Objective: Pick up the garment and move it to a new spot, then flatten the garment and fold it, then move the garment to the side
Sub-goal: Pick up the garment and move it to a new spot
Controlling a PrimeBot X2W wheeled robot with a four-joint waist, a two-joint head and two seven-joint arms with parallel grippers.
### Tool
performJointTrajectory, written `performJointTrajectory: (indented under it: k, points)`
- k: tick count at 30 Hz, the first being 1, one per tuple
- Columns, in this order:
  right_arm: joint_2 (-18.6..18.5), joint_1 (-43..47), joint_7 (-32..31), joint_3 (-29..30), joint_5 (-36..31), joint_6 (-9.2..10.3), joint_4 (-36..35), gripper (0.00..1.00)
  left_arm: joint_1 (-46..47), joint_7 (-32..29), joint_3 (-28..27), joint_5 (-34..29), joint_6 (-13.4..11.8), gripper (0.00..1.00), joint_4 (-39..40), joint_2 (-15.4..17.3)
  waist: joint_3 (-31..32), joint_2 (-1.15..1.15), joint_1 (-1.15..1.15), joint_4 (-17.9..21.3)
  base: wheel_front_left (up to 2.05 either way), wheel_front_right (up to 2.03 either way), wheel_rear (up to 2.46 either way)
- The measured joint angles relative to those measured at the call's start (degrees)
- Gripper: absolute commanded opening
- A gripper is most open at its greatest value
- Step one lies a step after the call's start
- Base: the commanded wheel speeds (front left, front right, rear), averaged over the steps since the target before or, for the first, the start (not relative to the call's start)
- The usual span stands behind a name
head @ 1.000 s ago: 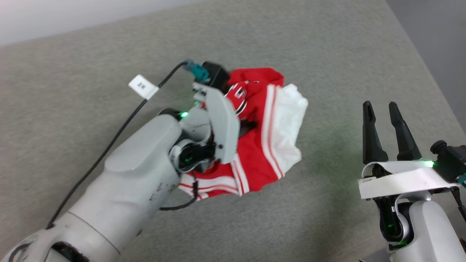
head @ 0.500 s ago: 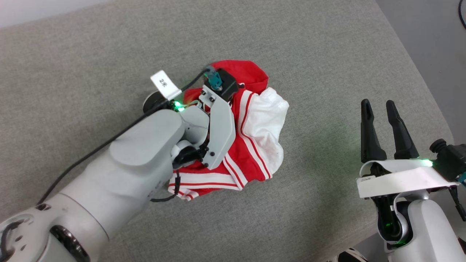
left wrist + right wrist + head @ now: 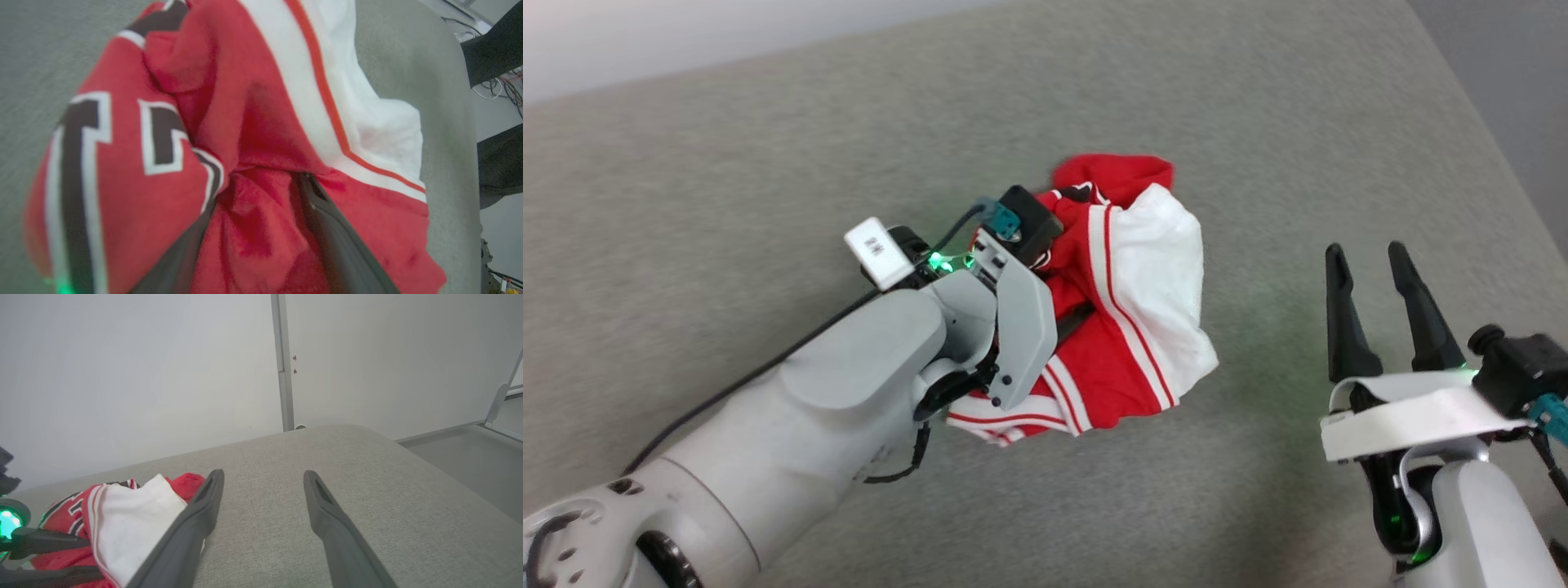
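Note:
The garment (image 3: 1131,306) is a crumpled red jersey with white-and-red striped trim, a white sleeve piece and black white-outlined lettering (image 3: 81,171). It lies in a heap on the grey cushioned surface (image 3: 768,163). My left gripper (image 3: 257,188) reaches into the heap from the left. Its two dark fingers (image 3: 331,232) stand apart with red cloth bunched between them, so it is open. In the head view its grey housing hides most of the fingers. My right gripper (image 3: 1366,253) hovers to the right of the garment (image 3: 135,522), open, with nothing between its fingers (image 3: 196,522).
The grey surface ends at a rounded edge on the right (image 3: 1494,131), with grey floor beyond. A pale wall (image 3: 143,375) stands behind it. Cables and a person's legs in dark trousers show past the edge in the left wrist view. Open cushion lies all around the heap.
My left gripper's fingers have come apart around the red cloth. The head camera has shifted a little. The right gripper stays open in the same place.

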State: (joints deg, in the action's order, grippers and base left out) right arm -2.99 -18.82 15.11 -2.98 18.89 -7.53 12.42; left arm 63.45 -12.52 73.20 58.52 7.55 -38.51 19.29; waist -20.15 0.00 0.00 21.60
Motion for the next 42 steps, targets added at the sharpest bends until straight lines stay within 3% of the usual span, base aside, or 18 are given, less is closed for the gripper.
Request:
performJointTrajectory:
  k: [6,12,22,27,34,37,42]
  points:
    - [0.0,1.5,0.0,1.1,-3.9,0.0,0.7,1.0,-0.9,5.9,-0.7,6.0,0.0,1.0,3.9,-0.3,3.6,0.0,0.0,-5.3,0.0,0.0,0.0]
    - [-0.5,2.9,0.0,2.2,-5.8,0.0,1.6,1.0,-3.4,10.9,-1.5,8.3,0.0,1.0,4.2,0.8,6.6,0.0,0.0,-10.8,0.0,0.0,0.0]
    - [-3.6,8.0,0.0,4.9,-7.1,0.0,2.5,1.0,-17.6,25.1,-5.2,13.5,0.0,1.0,-2.0,3.5,11.2,0.0,0.0,-18.8,0.0,0.0,0.0]
    - [-5.0,11.7,0.0,6.6,-7.4,0.0,2.8,1.0,-25.5,27.4,-10.7,15.0,0.0,1.0,-3.7,4.5,13.9,0.0,0.0,-22.1,0.0,0.0,0.0]
    - [-5.9,15.9,0.0,8.4,-7.4,0.0,2.3,1.0,-39.6,27.6,-33.7,1.6,-4.3,1.0,3.9,5.7,17.7,0.0,0.0,-26.0,0.0,0.0,0.0]
    - [-6.5,17.1,0.0,9.4,-7.1,0.0,1.9,1.0,-47.1,27.7,-43.5,-5.8,-5.9,1.0,9.6,4.5,19.0,0.0,0.0,-27.1,0.0,0.0,0.0]
    - [-6.9,18.0,0.0,10.7,-6.8,0.0,0.9,1.0,-56.9,27.7,-55.3,-21.8,-8.5,1.0,19.5,2.2,20.7,0.0,0.0,-27.9,0.0,0.0,0.0]
